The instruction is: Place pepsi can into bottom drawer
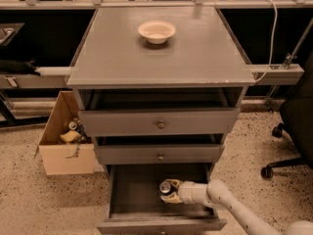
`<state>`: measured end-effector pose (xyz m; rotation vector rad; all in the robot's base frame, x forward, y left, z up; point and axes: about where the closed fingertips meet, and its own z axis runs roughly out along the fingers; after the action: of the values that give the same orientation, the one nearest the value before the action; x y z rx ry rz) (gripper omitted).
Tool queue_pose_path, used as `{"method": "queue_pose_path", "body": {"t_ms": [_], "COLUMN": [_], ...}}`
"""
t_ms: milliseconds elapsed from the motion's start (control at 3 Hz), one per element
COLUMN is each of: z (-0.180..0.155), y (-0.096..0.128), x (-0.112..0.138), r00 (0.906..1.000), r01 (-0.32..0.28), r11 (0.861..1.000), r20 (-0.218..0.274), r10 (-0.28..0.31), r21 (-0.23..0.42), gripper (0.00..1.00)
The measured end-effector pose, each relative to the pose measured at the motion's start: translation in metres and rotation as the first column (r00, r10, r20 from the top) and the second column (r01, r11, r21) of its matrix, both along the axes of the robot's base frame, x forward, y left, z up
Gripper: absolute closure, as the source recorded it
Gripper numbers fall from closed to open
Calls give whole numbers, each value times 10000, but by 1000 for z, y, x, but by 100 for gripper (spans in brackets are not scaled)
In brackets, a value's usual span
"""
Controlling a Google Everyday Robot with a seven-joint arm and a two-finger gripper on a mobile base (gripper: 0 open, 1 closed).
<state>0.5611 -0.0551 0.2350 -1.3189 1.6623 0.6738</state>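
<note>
Up top, the cabinet's surface [195, 53] carries 1 bowl [156, 31], sitting centre and toward the back edge. Below it come 3 drawers in a stack: the top drawer [127, 123] is out a little, the middle drawer [127, 154] sits under it, and the bottom drawer [132, 195] is pulled out farthest toward us. Inside that bottom drawer, right of centre, is the pepsi can [165, 186]. The gripper [169, 191] is in the drawer with it, jaws on either side of the can. The arm [230, 207] reaches in from the lower right. On the floor left of the cabinet stands a cardboard box [66, 158]. An office chair [296, 121] stands off to the right.
</note>
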Motion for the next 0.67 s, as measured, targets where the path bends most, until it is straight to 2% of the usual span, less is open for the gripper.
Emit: {"method": "queue_pose_path", "body": {"t_ms": [333, 667], "z": [-25, -47], "y": [-3, -10], "x": [12, 24], "r00": [9998, 9987], "r01": [54, 372], "r11": [9999, 9983], "r20": [-173, -354], "r10": [-51, -357], "r21": [157, 451], "gripper": [100, 82]}}
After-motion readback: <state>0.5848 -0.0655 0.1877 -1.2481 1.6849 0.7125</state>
